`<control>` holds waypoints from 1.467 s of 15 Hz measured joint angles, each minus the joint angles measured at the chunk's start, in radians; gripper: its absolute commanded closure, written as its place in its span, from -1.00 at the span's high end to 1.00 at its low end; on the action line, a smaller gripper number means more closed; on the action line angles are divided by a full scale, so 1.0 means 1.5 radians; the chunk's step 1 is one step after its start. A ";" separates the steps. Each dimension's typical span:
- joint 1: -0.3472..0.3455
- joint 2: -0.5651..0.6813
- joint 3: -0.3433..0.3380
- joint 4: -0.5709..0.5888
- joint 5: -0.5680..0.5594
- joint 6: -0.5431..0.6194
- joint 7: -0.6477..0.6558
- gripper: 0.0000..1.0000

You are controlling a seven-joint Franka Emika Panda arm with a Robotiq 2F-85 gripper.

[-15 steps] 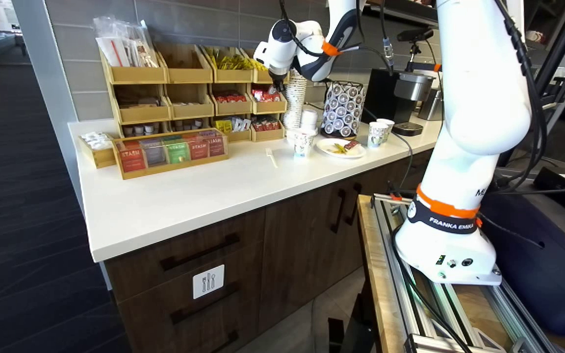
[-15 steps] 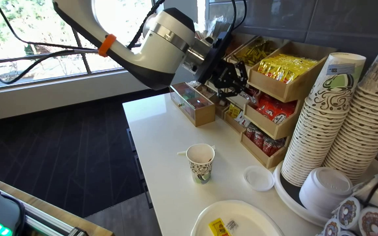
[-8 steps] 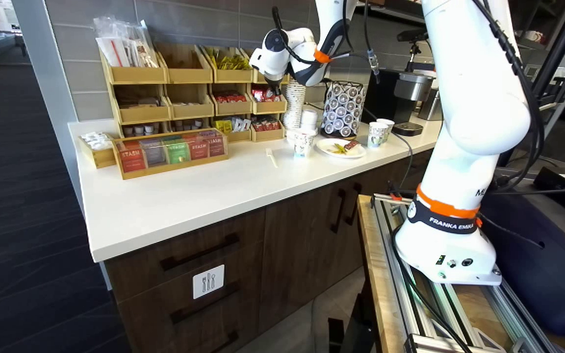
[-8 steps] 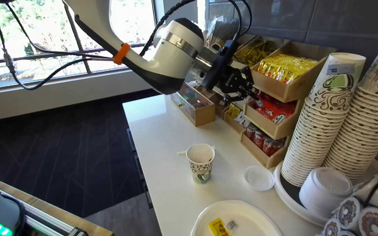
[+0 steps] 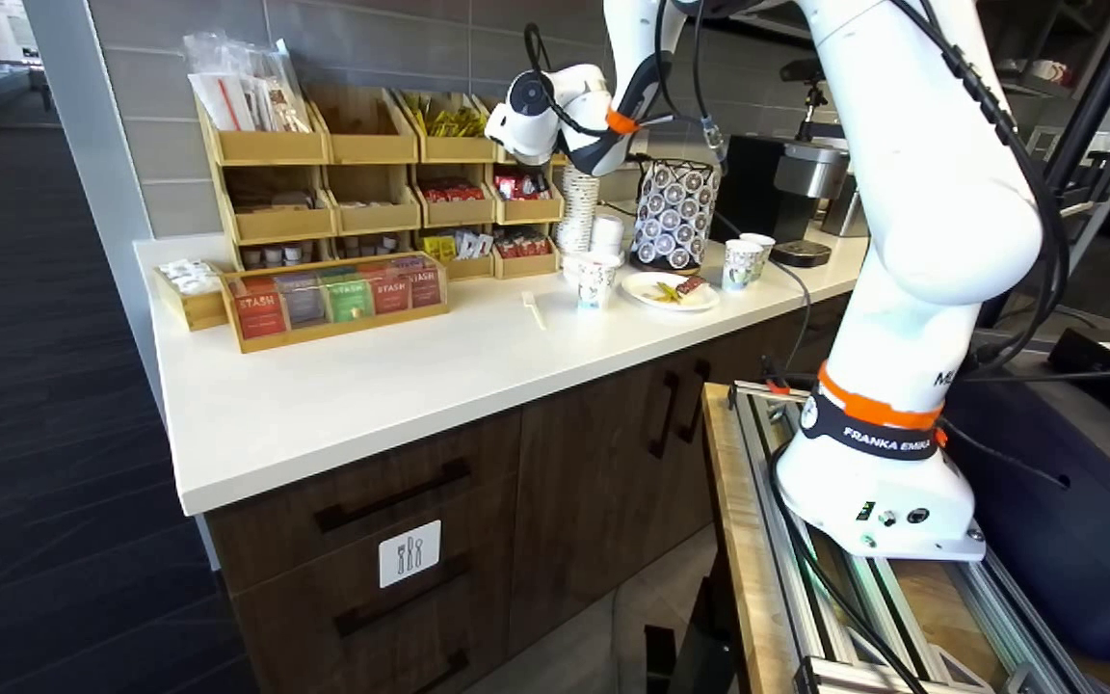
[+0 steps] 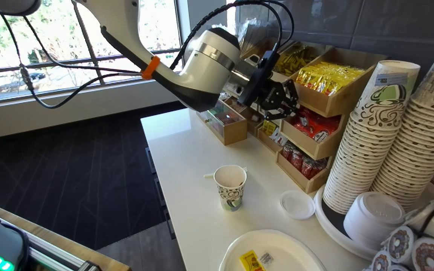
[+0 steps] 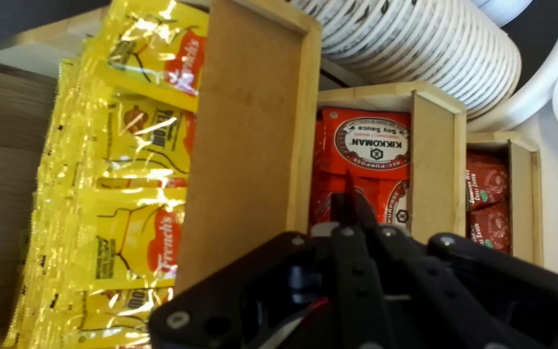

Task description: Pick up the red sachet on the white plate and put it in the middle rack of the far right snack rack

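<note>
My gripper (image 7: 351, 209) is shut on the red sachet (image 7: 350, 188), whose thin dark red tip sticks out past the fingertips. In an exterior view the gripper (image 6: 295, 108) is at the open front of the middle rack (image 6: 303, 138), just below the top bin. The middle rack (image 7: 436, 165) shows red soy sauce packets behind its front panel in the wrist view. The snack rack (image 6: 313, 98) holds yellow packets in its top bin. The white plate (image 6: 294, 256) lies on the counter with a yellow packet; a dark red packet (image 5: 690, 285) also lies on it in an exterior view.
Tall stacked paper cups (image 6: 371, 139) stand right beside the rack. The top bin's panel (image 7: 247, 121) overhangs near the gripper. A bottom bin (image 6: 296, 171) holds dark red packets. A paper cup (image 6: 230, 192) and a lid (image 6: 297, 205) stand on the counter.
In the exterior views the arm has moved towards the end column and a little down, bringing the gripper and sachet to the middle rack. The fingers have stayed shut.
</note>
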 measured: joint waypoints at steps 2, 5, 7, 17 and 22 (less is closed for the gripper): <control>0.001 0.002 0.000 0.002 0.000 -0.006 0.000 -1.00; 0.001 0.005 0.001 0.003 0.000 -0.015 0.000 -1.00; 0.001 0.011 0.001 0.003 0.000 -0.019 0.000 -1.00; -0.009 0.056 0.012 0.028 0.002 -0.030 -0.001 -0.34; -0.006 0.055 0.012 0.029 0.001 -0.030 -0.002 0.04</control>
